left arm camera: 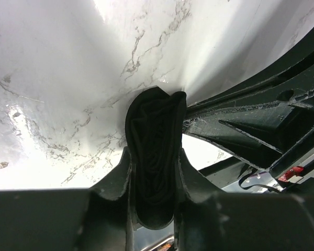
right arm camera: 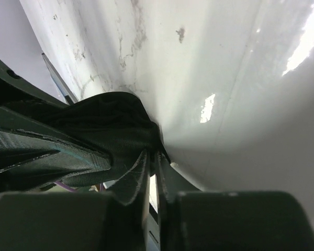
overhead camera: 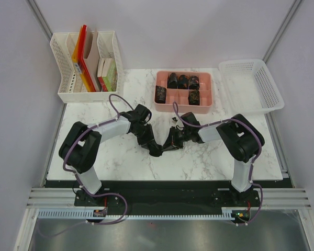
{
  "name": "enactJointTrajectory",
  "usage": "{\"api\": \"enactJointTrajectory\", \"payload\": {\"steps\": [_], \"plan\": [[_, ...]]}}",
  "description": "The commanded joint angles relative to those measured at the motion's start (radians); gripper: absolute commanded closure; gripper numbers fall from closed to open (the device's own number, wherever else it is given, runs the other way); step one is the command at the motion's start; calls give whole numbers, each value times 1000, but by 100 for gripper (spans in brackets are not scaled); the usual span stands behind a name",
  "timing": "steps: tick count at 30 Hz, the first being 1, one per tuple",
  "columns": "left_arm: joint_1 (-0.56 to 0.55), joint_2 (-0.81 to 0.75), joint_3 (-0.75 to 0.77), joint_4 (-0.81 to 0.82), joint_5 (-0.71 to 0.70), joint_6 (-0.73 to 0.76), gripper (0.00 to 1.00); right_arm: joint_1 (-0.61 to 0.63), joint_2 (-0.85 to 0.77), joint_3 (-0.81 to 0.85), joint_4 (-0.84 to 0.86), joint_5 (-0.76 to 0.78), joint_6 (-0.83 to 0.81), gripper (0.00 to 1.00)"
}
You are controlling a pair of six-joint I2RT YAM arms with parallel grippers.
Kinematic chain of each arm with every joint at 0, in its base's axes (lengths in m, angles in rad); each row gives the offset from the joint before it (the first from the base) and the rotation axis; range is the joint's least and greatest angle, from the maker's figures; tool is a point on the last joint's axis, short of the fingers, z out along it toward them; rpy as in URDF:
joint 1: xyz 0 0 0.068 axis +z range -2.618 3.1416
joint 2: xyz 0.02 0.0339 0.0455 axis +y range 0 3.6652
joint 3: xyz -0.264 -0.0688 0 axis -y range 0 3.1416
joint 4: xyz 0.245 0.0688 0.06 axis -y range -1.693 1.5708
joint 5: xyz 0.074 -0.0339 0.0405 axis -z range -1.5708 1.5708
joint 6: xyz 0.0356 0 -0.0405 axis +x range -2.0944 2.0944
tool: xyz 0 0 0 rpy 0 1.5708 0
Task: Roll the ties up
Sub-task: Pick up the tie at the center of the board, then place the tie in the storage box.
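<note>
A rolled blackish tie [left arm camera: 154,120] stands on end between the fingers of my left gripper [left arm camera: 154,157], which presses it from both sides. My right gripper [right arm camera: 153,154] comes in from the other side. Its jaws are only a thin slit apart, and their tips rest on the edge of the same tie [right arm camera: 110,120]. From above, both grippers meet over the middle of the marble table: the left gripper [overhead camera: 154,148], then the right gripper [overhead camera: 170,145]. The coil shows there at their fingertips. Several more rolled ties [overhead camera: 180,81] sit in a pink tray [overhead camera: 183,107].
A white file rack [overhead camera: 68,95] with folders stands at the back left. An open-weave white basket [overhead camera: 272,104] lies at the back right. The table's black front edge [overhead camera: 162,184] runs just behind the arm bases.
</note>
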Motion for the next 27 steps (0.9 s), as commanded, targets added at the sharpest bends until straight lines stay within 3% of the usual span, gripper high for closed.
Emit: {"api": "enactJointTrajectory", "payload": {"steps": [1, 7, 12, 16, 19, 25, 27], "plan": [[-12, -44, 41, -21, -4, 64, 98, 4, 2, 5, -53, 96, -44, 82], [-4, -67, 89, -81, -22, 138, 98, -62, -96, 25, -59, 78, -75, 47], [8, -63, 208, -145, 20, 226, 98, -160, -208, 52, -84, 38, -82, 2], [6, -35, 367, -178, 51, 294, 98, -233, -266, 109, -151, 56, -136, 2], [-6, 38, 577, -184, 80, 359, 98, -315, -277, 152, -175, 81, -177, 2], [-14, 310, 1118, -168, 158, 379, 98, -473, -233, 242, -191, 102, -233, 2], [-11, 421, 1220, -150, 151, 360, 98, -501, -230, 264, -220, 105, -248, 2]]}}
